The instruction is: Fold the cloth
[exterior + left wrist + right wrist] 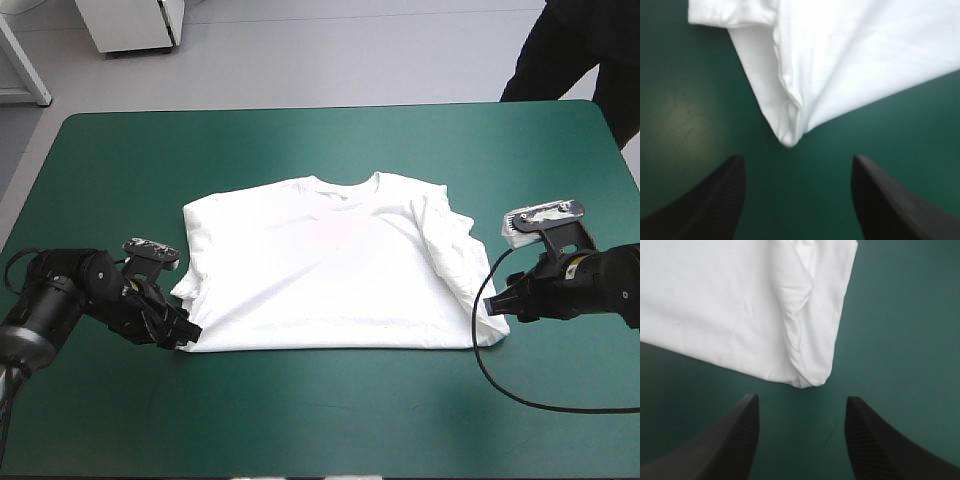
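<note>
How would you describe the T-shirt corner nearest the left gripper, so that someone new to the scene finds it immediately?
On the teal-green table the white T-shirt lies spread flat, collar toward the far edge. Follow its near hem to the left end, where the corner lies just ahead of the open left gripper. It tapers to a narrow folded point, while the right-hand corner is blunter.

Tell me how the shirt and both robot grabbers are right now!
White short-sleeved T-shirt: spread flat on the teal-green table cover, not held.
Left gripper, two black fin-shaped fingers: open, the shirt's near corner just ahead.
Right gripper, same black fingers: open, the shirt's other near corner just ahead.
</note>
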Available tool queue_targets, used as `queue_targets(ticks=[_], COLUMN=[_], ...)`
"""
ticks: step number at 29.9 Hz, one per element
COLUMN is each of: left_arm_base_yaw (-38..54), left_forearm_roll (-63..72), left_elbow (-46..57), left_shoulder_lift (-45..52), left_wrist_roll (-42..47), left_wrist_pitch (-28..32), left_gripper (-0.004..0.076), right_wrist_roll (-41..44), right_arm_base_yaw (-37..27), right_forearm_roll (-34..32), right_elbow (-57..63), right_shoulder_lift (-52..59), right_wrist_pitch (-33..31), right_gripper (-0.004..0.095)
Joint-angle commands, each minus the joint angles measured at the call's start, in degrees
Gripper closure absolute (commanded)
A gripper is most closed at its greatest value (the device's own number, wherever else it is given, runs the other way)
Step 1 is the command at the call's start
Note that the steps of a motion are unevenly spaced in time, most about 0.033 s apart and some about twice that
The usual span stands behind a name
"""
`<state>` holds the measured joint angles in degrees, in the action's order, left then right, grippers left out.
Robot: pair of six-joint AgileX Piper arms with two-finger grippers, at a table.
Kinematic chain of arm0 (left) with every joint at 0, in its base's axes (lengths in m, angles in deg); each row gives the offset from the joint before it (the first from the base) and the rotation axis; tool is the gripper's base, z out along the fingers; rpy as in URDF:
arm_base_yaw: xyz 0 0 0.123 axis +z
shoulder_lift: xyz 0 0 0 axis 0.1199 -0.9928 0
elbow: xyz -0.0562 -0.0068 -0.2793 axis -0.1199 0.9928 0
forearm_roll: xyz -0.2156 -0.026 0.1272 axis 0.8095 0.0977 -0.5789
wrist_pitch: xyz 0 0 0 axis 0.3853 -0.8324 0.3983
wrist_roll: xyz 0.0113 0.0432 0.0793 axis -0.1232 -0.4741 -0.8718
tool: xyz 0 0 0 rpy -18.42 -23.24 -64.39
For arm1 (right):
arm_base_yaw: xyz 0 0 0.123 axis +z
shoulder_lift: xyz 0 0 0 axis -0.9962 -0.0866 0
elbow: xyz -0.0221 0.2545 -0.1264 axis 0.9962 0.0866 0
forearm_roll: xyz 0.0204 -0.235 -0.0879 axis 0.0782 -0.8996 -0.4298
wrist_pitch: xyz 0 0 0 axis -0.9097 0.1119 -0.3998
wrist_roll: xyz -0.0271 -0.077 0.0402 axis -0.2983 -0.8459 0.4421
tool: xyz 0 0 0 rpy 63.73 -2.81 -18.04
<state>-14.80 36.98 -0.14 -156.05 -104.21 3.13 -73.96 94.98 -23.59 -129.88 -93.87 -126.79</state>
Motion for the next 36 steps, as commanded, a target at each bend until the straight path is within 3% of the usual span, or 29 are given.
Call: queue_targets(ticks=[1, 7, 20, 25, 28, 33, 36], left_arm_base_yaw=[0.1, 0.1, 0.1, 0.1, 0.1, 0.1, 0.1], left_forearm_roll=[1.3, 1.2, 1.5, 3.7, 5.0, 5.3, 6.1], left_elbow=[-1.2, -1.2, -0.6, -0.5, -0.4, -0.4, -0.4], left_shoulder_lift=[-3.0, -9.5, -17.6, -19.2, -20.0, -20.2, -20.3], left_wrist_roll=[-0.7, -0.8, -0.8, -1.8, -2.1, -4.4, -5.6], left_wrist_pitch=[4.1, 7.0, 8.2, 8.3, 8.3, 8.7, 8.6], left_gripper=[0.027, 0.027, 0.027, 0.0279, 0.0372, 0.0732, 0.0746], right_wrist_roll=[0.1, 1.8, 3.2, 5.6, 5.9, 6.4, 6.5], right_arm_base_yaw=[1.6, 4.0, 5.3, 5.3, 5.3, 5.3, 5.3], right_forearm_roll=[-1.7, -5.3, -6.0, -11.1, -11.3, -10.7, -8.8], right_elbow=[-1.4, -1.4, -1.4, 0.3, 2.7, 5.6, 6.4], right_shoulder_lift=[0.9, 0.9, 0.8, 0.8, 0.7, -1.8, -4.8], right_wrist_pitch=[2.1, 1.6, 1.1, -0.1, -0.2, 1.0, 2.9], right_gripper=[0.0404, 0.0404, 0.0408, 0.0408, 0.0407, 0.0407, 0.0407])
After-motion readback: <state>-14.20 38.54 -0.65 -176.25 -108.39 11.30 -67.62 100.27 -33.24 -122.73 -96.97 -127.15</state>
